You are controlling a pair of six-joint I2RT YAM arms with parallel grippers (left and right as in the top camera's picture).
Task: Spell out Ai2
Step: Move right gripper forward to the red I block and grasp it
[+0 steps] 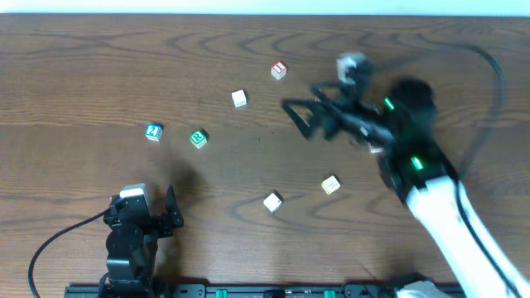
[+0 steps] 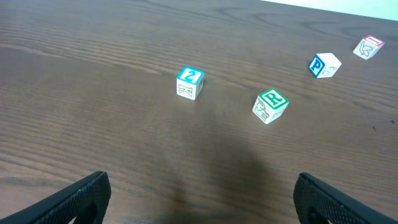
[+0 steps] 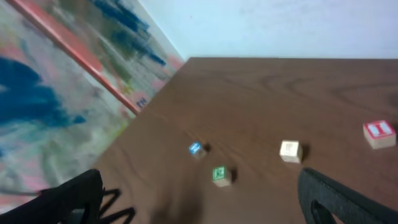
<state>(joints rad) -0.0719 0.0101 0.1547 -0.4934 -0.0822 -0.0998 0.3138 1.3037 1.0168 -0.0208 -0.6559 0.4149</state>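
Right gripper [image 1: 296, 118]: spread wide, nothing between the fingers [image 3: 71, 199]; up over the far right part of the table [image 1: 74, 66], smeared with blur in the overhead view.
Left gripper [image 1: 171, 211]: wide open as well, empty, low at the near left edge, pointed out toward the blocks.
Block 2 [image 2: 189, 83]: blue-framed top, "2" face up, flat on the left half of the table, well apart from both grippers; ahead of the left gripper in its wrist view.
Red block [image 1: 278, 70]: farthest back of the lot, red-framed top with what reads as an "I" in the right wrist view; near the right gripper, not touching it.
Letter A: cannot tell which block carries it, faces too small to read.
Green R block [image 2: 270, 106]: just beside Block 2 on the right, turned a little, with a gap between the two.
White block [image 1: 239, 99]: between Green R block and Red block, blue "P" on a side face in the left wrist view.
Pale block [image 1: 330, 184]: right of centre, close under the right arm, letter unreadable.
Second pale block [image 1: 272, 201]: near it, a touch closer to the front edge, also unreadable.
Painted panel [image 3: 56, 81]: blue, red and green smears beyond the table's left edge, blurred.
Black cable [image 1: 50, 248]: looping off the left arm at the front edge.
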